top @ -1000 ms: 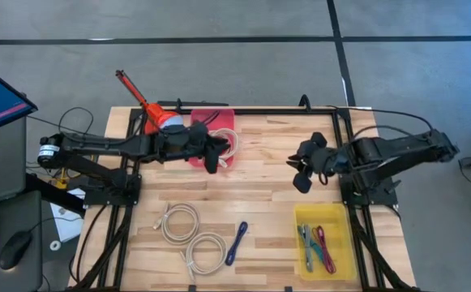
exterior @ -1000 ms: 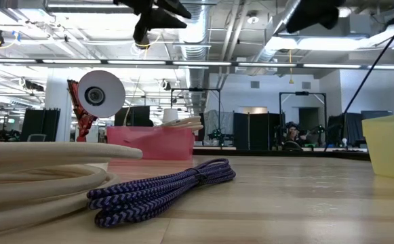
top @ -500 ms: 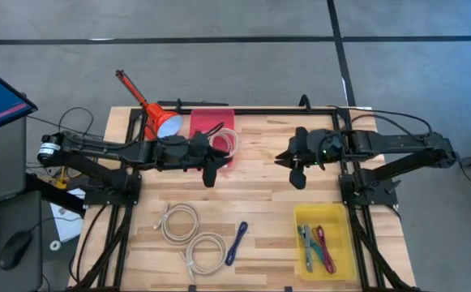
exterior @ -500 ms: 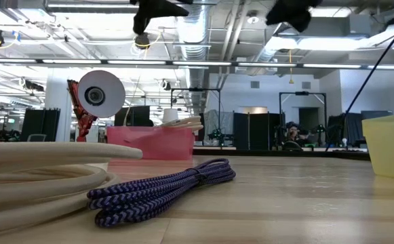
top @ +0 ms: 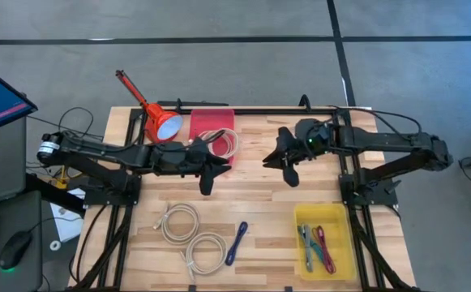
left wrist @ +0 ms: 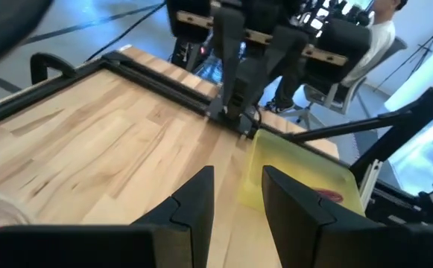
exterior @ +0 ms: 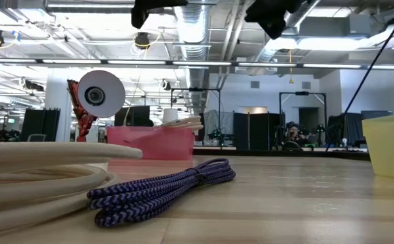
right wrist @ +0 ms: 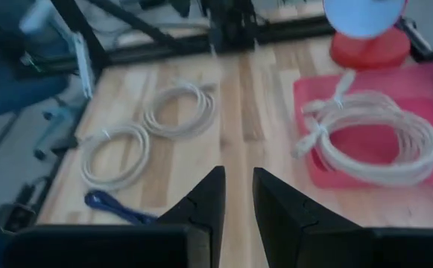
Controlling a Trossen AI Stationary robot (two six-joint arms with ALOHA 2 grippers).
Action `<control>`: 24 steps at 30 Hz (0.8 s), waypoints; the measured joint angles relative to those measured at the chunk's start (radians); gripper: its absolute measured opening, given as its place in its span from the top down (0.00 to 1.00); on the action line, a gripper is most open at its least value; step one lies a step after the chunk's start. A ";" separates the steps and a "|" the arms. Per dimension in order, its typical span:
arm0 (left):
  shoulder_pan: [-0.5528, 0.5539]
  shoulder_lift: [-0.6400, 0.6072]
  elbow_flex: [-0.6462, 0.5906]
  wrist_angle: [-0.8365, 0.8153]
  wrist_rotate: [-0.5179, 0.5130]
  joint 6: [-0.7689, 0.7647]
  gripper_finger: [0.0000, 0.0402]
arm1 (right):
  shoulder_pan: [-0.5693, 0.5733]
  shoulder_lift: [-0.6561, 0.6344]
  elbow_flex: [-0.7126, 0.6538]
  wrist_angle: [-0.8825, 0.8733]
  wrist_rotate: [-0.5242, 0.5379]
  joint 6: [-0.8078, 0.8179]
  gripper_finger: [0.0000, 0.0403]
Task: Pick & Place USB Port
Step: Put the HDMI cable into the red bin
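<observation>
I had both arms raised over the middle of the counter [top: 259,203], neither carrying anything. The left tool [top: 206,180] hung just right of frame centre-left, beside the red tray [top: 211,123], its fingers [left wrist: 194,197] parted with only a narrow gap and nothing between them. The right tool [top: 288,169] sat near frame centre, fingers [right wrist: 207,199] likewise slightly apart and empty — it faced the lower left, where the loose cables lay.

Those were two white coils [top: 193,237] and the purple cable [top: 237,242], low in the frame. One white coil [right wrist: 373,138] already lay in the red tray; the yellow bin [top: 325,213] at lower right held a few small cables. I judged the sorting unfinished, with the purple cable the likeliest next pick.
</observation>
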 joint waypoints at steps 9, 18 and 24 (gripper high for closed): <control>0.000 -0.026 0.001 0.000 0.002 0.007 0.72 | -0.071 -0.023 0.001 0.063 -0.080 0.000 0.84; 0.002 -0.027 0.001 0.001 0.002 0.007 0.72 | -0.075 -0.020 0.000 0.061 -0.077 -0.003 0.84; 0.002 -0.027 0.001 0.004 0.002 0.007 0.72 | -0.075 -0.020 0.000 0.060 -0.075 -0.002 0.84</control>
